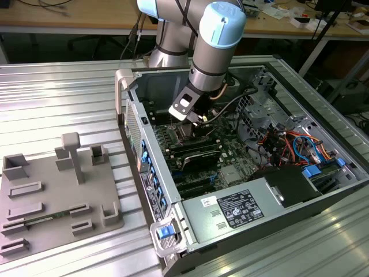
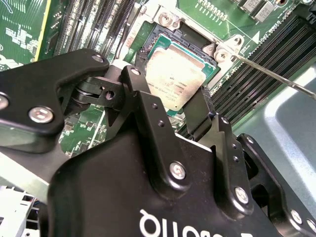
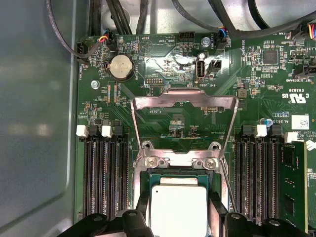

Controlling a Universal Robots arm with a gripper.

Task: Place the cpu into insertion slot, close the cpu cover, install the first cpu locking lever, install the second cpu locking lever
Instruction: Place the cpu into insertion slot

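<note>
A ribbed metal table (image 1: 57, 92) carries an open computer case (image 1: 151, 173), lying on its side. On the exterior view's left, well apart from the case's opening, a grey holder tray (image 1: 52, 196) rests on the table. The robot arm (image 1: 216, 46) reaches down into the case, and its gripper (image 1: 193, 118) hangs low over the middle of the green board (image 3: 276, 84). A grey labelled power supply (image 1: 230, 210) sits at the near end of the case.

On the board, rows of long black memory slots (image 3: 106, 182) run on both sides of the socket area. Between them the cpu cover (image 3: 185, 102) – a silver frame with a cut-out centre – stands swung open, hinged at the edge of the insertion slot (image 2: 148, 47).

The cpu (image 2: 173, 79) (image 3: 177, 210) lies flat and square within the slot's dark rim, its silver top facing up. The gripper (image 2: 168, 91) (image 3: 178, 205) is narrowed to the chip's width – its black fingers (image 2: 143, 106) press on two opposite edges of the cpu, so it has hold of it. Whether the chip is fully seated or just above the contacts I cannot tell.

A thin wire lever (image 2: 274, 75) slants free beside the slot, not latched down.
</note>
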